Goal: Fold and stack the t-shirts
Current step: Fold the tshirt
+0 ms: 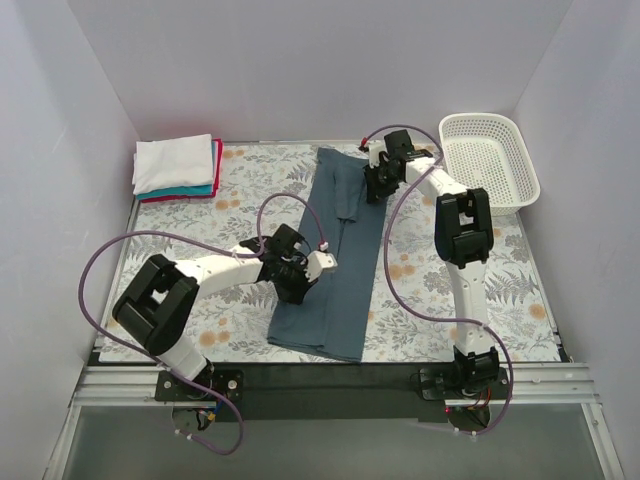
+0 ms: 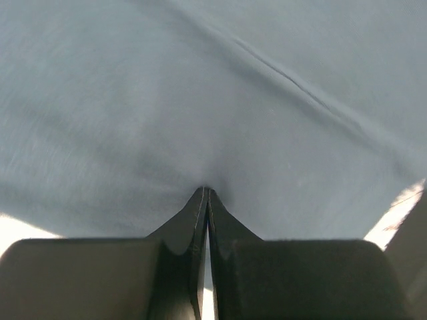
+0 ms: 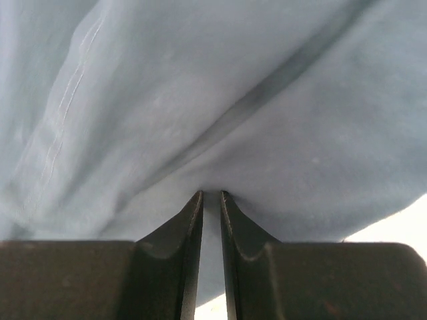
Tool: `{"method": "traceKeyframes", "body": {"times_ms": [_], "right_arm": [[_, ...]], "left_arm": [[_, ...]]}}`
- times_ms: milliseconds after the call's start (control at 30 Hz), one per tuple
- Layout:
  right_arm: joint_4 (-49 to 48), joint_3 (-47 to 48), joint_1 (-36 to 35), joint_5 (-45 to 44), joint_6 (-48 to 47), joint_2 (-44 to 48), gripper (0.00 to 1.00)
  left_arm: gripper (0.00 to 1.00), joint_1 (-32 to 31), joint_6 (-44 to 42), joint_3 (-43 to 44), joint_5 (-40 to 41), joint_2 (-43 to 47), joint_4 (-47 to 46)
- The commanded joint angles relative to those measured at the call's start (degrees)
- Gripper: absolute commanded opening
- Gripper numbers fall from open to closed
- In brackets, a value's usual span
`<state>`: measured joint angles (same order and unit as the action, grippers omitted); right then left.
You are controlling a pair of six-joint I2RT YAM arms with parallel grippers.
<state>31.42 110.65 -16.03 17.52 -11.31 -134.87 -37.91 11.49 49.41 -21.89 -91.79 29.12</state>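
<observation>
The dark slate-blue t-shirt (image 1: 340,260) lies on the table as a long narrow strip running from back to front. My left gripper (image 1: 298,280) is at its left edge, low down, shut on a pinch of the cloth (image 2: 220,120); its jaws (image 2: 205,190) are pressed together. My right gripper (image 1: 375,185) is at the strip's far right edge, its jaws (image 3: 211,193) nearly together with a fold of the same cloth (image 3: 220,113) between them. The folded white t-shirt (image 1: 175,160) tops the teal (image 1: 185,190) and red (image 1: 217,160) ones at the back left.
A white plastic mesh basket (image 1: 490,155) stands at the back right, close to the right arm. The table has a floral cover (image 1: 440,290). White walls close in the back and both sides.
</observation>
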Motion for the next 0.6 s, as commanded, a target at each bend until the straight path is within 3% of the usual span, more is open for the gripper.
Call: {"method": "traceKeyframes", "body": {"times_ms": [0,167,300,367,400,500,567], "right_arm": [[-0.7,6.8,-0.3,-4.4,-2.9,-5.8,0.24],[-0.1,17.6,-0.2,-5.3,-3.6,-11.6,0.27],[0.1,17.2,-0.3,-4.3,-4.9,-7.9,0.42],[0.1,12.2,-0.2,-4.2,-6.8,-1.1,0.49],[0.3,10.4,-0.3,-4.8,-9.0,1.6,0.56],[2.8,5.0,-0.2,-4.7,-13.5,12.3,0.63],[3.8,1.3,-0.2,-4.8,-15.0,20.5,0.69]], "left_arm": [[0.00,-5.2,3.7,-2.8,-3.9,-5.4,0.3],[0.00,-5.9,10.0,3.0,-6.5,-9.2,-0.9],[0.00,-5.7,12.2,5.1,-6.4,-5.3,-1.2],[0.12,-4.9,12.1,5.5,-7.1,-1.3,-1.0],[0.26,-4.6,12.0,5.8,-7.5,2.9,-0.2],[0.48,-4.2,11.7,6.2,-8.7,10.3,1.6],[0.70,-3.9,11.5,6.3,-9.5,18.3,1.9]]}}
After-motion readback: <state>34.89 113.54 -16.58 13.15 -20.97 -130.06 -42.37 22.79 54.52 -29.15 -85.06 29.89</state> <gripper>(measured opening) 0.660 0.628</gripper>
